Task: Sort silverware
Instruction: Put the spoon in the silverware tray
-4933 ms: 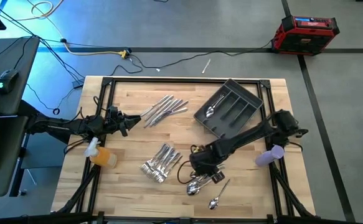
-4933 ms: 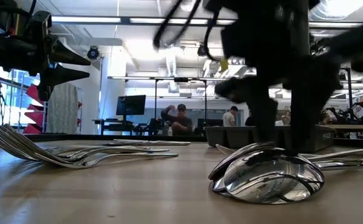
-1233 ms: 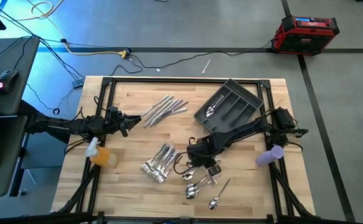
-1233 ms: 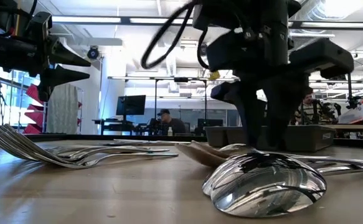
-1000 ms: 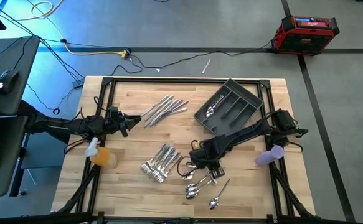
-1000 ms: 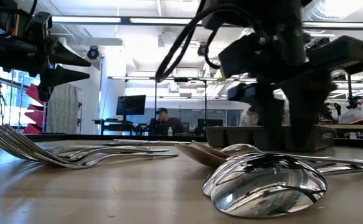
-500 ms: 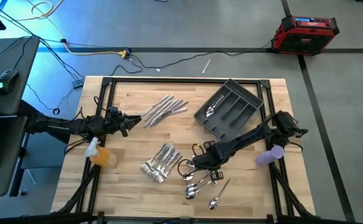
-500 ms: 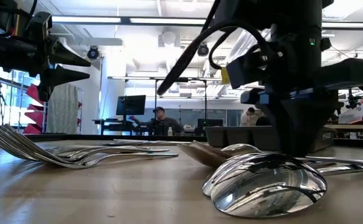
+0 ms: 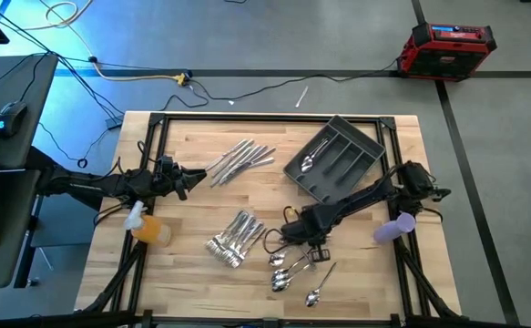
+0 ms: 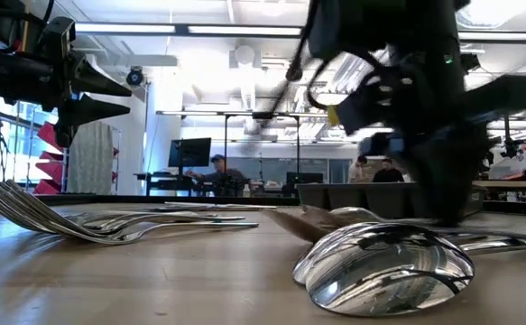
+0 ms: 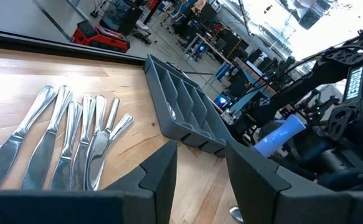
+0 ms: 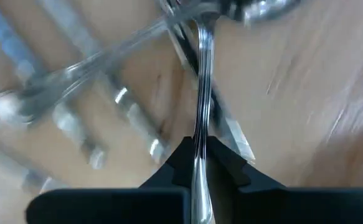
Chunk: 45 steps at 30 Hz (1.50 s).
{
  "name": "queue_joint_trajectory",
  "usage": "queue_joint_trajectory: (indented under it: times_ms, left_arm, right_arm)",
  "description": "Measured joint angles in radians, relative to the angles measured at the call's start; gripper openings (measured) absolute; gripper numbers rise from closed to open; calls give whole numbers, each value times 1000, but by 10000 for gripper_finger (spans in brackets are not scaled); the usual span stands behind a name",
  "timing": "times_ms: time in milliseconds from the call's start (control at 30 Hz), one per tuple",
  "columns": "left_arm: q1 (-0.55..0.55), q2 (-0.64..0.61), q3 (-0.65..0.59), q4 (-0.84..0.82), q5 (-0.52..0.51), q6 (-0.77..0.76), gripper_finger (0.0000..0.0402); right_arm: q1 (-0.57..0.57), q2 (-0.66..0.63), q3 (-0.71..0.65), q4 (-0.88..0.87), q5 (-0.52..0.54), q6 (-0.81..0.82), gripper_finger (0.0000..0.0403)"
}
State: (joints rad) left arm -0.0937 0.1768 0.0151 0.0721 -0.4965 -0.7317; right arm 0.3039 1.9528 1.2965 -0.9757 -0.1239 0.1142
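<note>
The silverware lies in groups on the wooden table: knives (image 9: pixel 239 159) at the far middle, forks (image 9: pixel 235 235) in the near middle, spoons (image 9: pixel 283 269) to their right, and one spoon (image 9: pixel 318 290) nearer the front edge. My right gripper (image 9: pixel 303 239) stands over the spoon group, pointing down, shut on a spoon (image 12: pixel 201 74). The dark grey tray (image 9: pixel 335 157) at the far right has one spoon (image 9: pixel 308 164) in a compartment. My left gripper (image 9: pixel 190 176) waits open at the table's left, held level above the wood, with the knives (image 11: pixel 75 143) ahead of it. My right gripper pinches a spoon's slim handle (image 12: pixel 200 134) between its two fingers (image 12: pixel 231 165), coming from above and pointing down, with the fingers across the handle. The bowl end (image 12: pixel 256 9) reaches out among the other spoons. Whether the spoon is off the table, I cannot tell.
A purple object (image 9: pixel 394 228) hangs at the table's right edge and an orange one (image 9: pixel 148 230) at its left edge. Bare wood lies between the knives and the forks. A red case (image 9: pixel 450 47) stands on the floor beyond the table.
My right gripper has stayed over the spoon group, rolled a little about its own axis, and shut its fingers on a spoon's handle. The other spoons, forks and knives lie as before.
</note>
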Motion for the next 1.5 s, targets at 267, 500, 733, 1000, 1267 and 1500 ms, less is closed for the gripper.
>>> queue_joint_trajectory:
  times_ms: [267, 500, 733, 1000, 1267, 1500]
  left_arm:
    - [0, 2, 0, 0, 0, 0, 119]
    - [-1, 6, 0, 0, 0, 0, 119]
    - [-1, 6, 0, 0, 0, 0, 119]
    - [-1, 6, 0, 0, 0, 0, 119]
    - [-1, 8, 0, 0, 0, -8, 119]
    - [-1, 8, 0, 0, 0, -8, 119]
  right_arm:
    - [-87, -19, 104, -148, -111, -125, 1]
    - [-115, -22, 143, -189, 167, -110, 3]
    - [-86, -22, 126, -123, 306, -36, 2]
    - [-101, -22, 36, 81, -118, -49, 1]
    - [-172, -24, -138, 300, -298, -6, 0]
    - [-200, -26, -143, 327, -288, -13, 14]
